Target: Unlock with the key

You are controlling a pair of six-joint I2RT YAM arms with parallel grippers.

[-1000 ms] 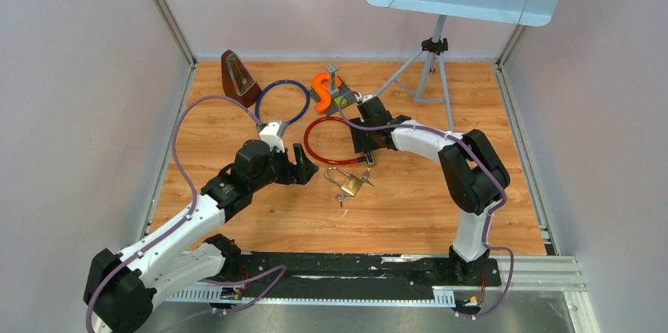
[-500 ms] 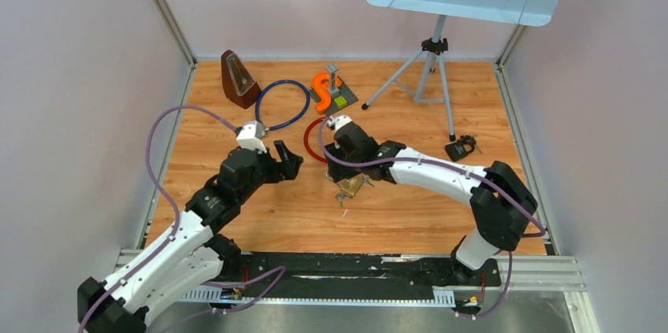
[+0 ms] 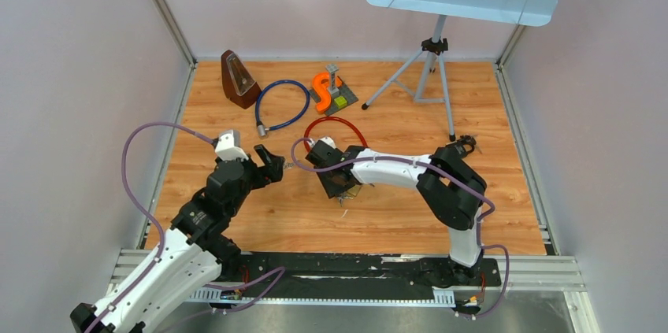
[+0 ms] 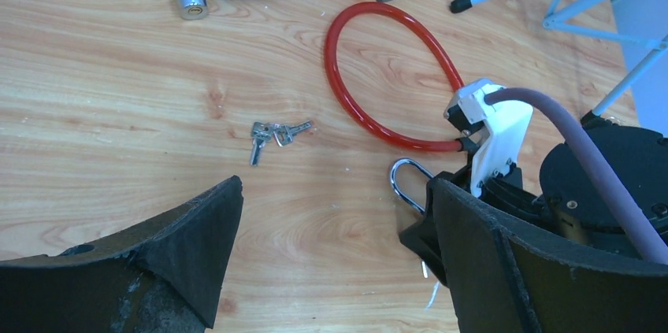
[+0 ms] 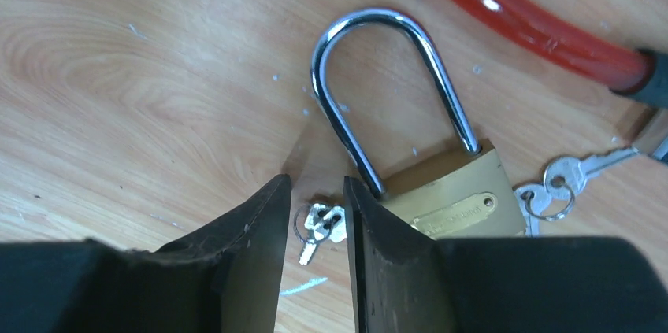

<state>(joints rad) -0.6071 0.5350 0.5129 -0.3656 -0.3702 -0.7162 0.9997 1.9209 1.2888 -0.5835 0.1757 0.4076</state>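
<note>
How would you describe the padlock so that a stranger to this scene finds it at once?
Find the red cable loop in the middle of the wooden table. Beside it, on the near side and beneath the right tool, lies the padlock. It alone has a brass body and a silver U-shaped shackle; the keys near it are small.

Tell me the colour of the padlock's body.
The padlock body is brass gold, its shackle silver; clearest in the right wrist view.
</note>
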